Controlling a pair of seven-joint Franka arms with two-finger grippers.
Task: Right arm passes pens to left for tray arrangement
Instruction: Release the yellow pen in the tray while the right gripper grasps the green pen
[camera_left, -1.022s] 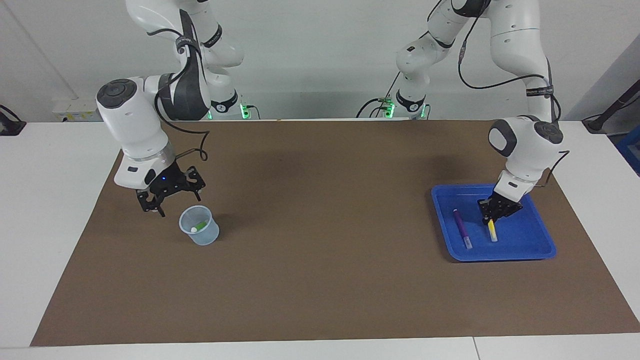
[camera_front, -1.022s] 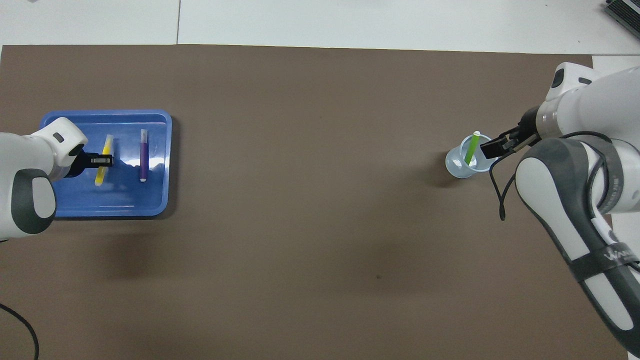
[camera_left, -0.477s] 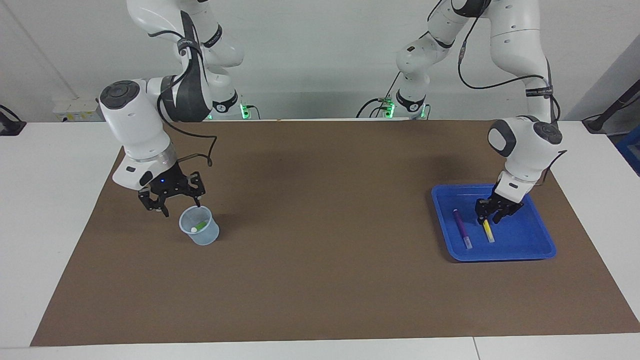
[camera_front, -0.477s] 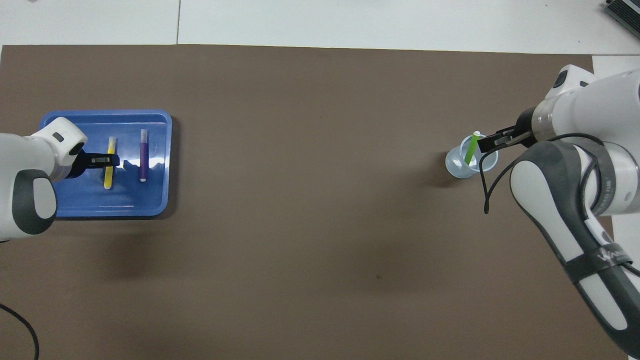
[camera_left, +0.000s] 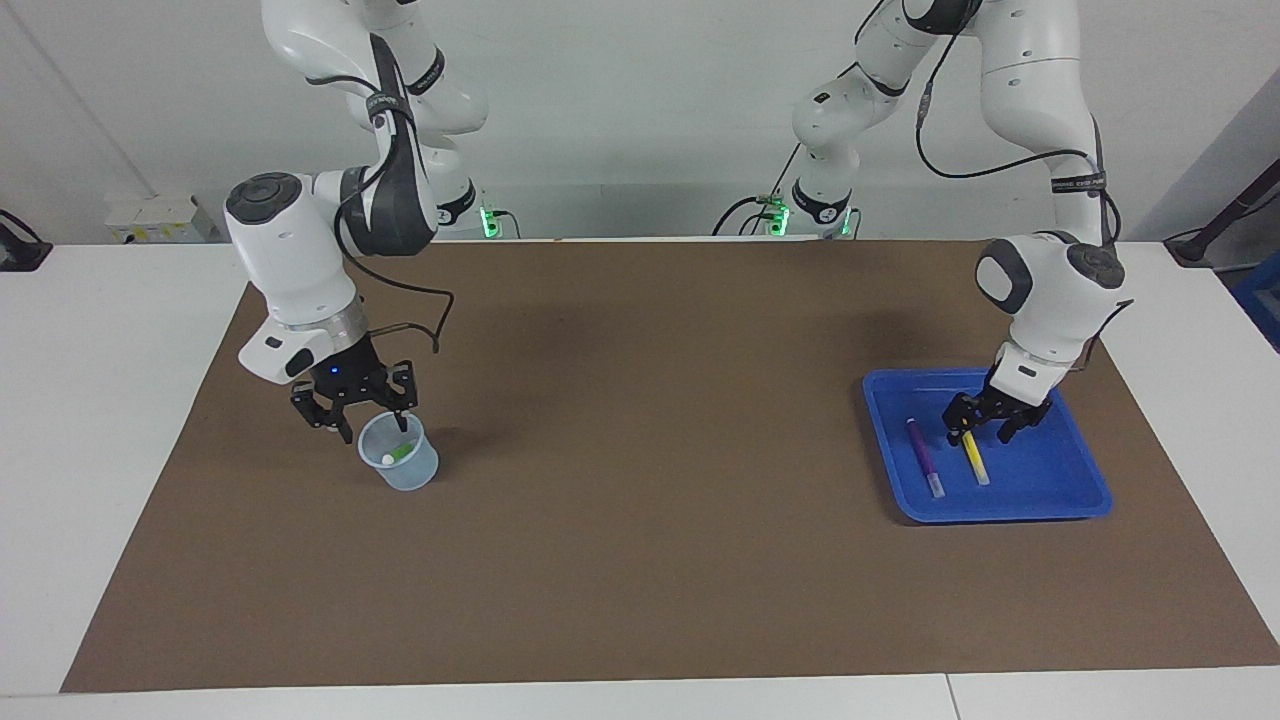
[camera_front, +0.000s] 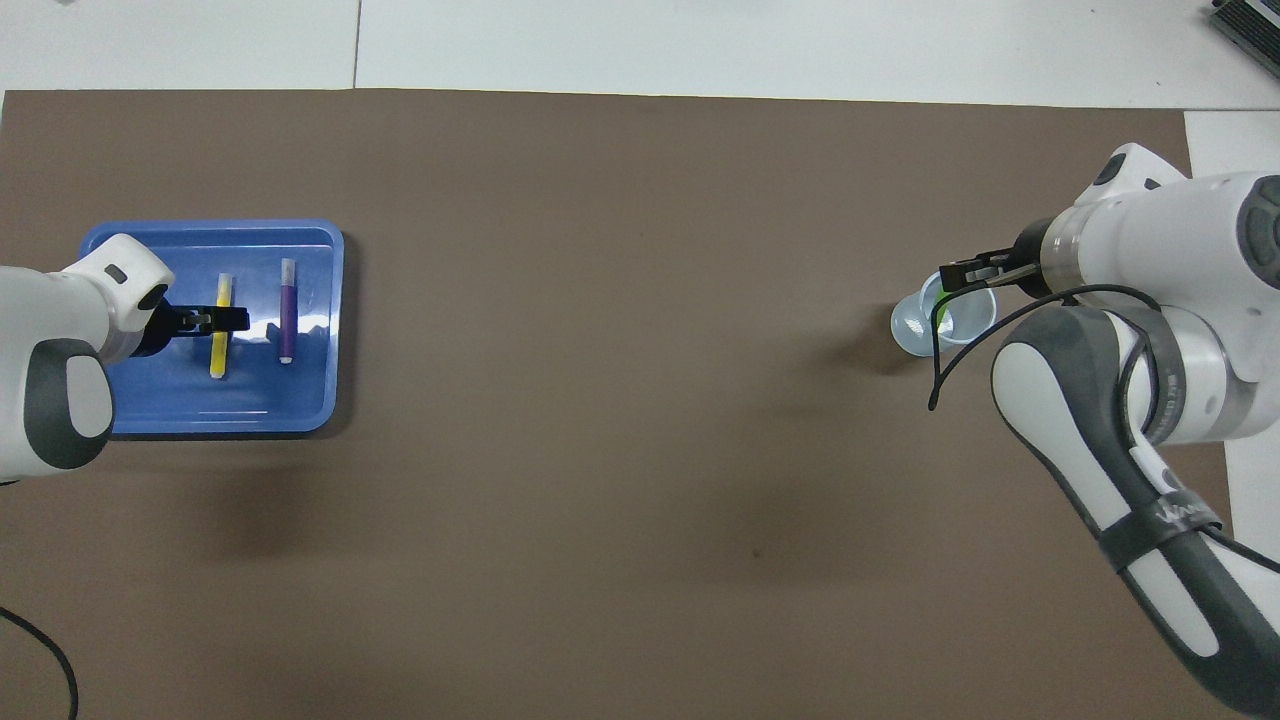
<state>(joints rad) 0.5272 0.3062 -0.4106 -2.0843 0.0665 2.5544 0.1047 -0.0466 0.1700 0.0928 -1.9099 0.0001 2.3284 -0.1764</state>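
The left tool (camera_left: 985, 428) hangs bent-wristed, fingers spread, over the slim yellow pen (camera_left: 975, 459) in the glossy blue tray (camera_left: 1040, 500). The right tool (camera_left: 365, 420), spread, hovers above the translucent pale-blue cup (camera_left: 405, 470) at nine o'clock.

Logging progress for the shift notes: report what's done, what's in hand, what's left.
Done: purple pen and yellow pen lie side by side in the tray; the left gripper stands open over the yellow one. In hand: the right gripper is at the cup, above the green pen. Left: passing and placing it.
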